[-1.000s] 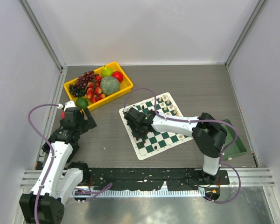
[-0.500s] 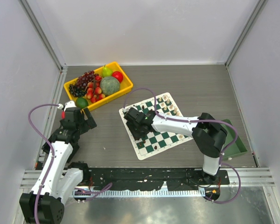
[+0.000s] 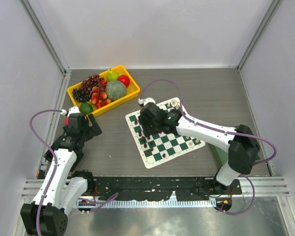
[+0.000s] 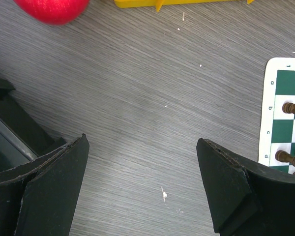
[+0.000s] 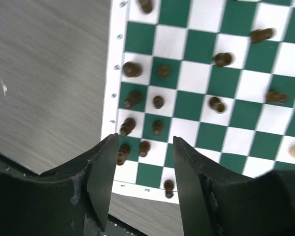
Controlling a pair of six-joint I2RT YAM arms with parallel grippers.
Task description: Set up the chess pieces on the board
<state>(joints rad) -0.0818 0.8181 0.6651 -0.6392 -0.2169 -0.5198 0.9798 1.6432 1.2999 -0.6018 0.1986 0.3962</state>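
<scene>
The green-and-white board [image 3: 173, 143] lies at the table's middle. Dark chess pieces [image 3: 145, 145] stand along its near-left side, cream pieces [image 3: 177, 109] at its far-right corner. My right gripper [image 3: 153, 121] hovers over the board's left part, open and empty. In the right wrist view the gripper [image 5: 145, 140] hangs above two rows of dark pieces [image 5: 158, 102] by the board's white border [image 5: 114, 93]; other dark pieces stand scattered further in. My left gripper [image 3: 81, 126] is open and empty over bare table left of the board; its wrist view [image 4: 142, 142] shows the board's edge [image 4: 281, 98].
A yellow bin [image 3: 131, 78] of fruit stands at the back left, with a lime [image 3: 86, 108] inside it by my left gripper. A red fruit [image 4: 51, 9] shows in the left wrist view. A green tray [image 3: 217, 156] lies right of the board, mostly behind my right arm.
My right gripper has lifted and moved toward the far right over the board, and its elbow has swung right over the green tray. The left arm has not moved.
</scene>
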